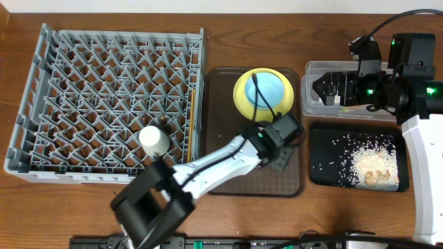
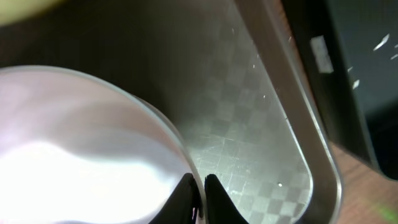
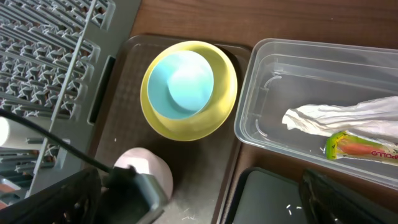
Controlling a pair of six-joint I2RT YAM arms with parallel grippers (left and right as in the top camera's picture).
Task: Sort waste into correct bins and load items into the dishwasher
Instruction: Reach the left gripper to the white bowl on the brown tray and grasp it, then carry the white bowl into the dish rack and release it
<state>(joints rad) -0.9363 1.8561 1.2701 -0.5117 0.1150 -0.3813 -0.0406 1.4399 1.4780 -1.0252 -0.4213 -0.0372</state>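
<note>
The left pincer (image 2: pixel 199 190) is seen clenched on the rim of the white bowl (image 2: pixel 81 155): in the left wrist view the thin rim is pinched between the two dark fingers (image 2: pixel 214 191), with the bowl's pale hollow spread out to one side of them. The bowl is held low over the brown serving tray (image 2: pixel 249 143), whose chequered floor is seen just beyond the fingertips; whether the bowl touches that floor cannot be told. From overhead the bowl is hidden under this pincer.

On the same tray, just beyond the left pincer, the yellow plate (image 1: pixel 242 104) is found with the light blue bowl (image 1: pixel 270 90) sitting in it. The grey dish rack (image 1: pixel 104 90) is placed to this pincer's left, and the black tray (image 1: pixel 325 173), strewn with rice scraps (image 1: pixel 367 162), lies on the counter (image 1: pixel 208 14) to its right.

The right pincer (image 1: pixel 320 87) is held released, jaws spread wide, above the clear tub (image 3: pixel 261 93). Below and ahead of it, inside the tub, the crumpled napkin (image 3: pixel 348 118) and the green-and-yellow wrapper (image 3: pixel 364 148) are seen lying touching one another.
</note>
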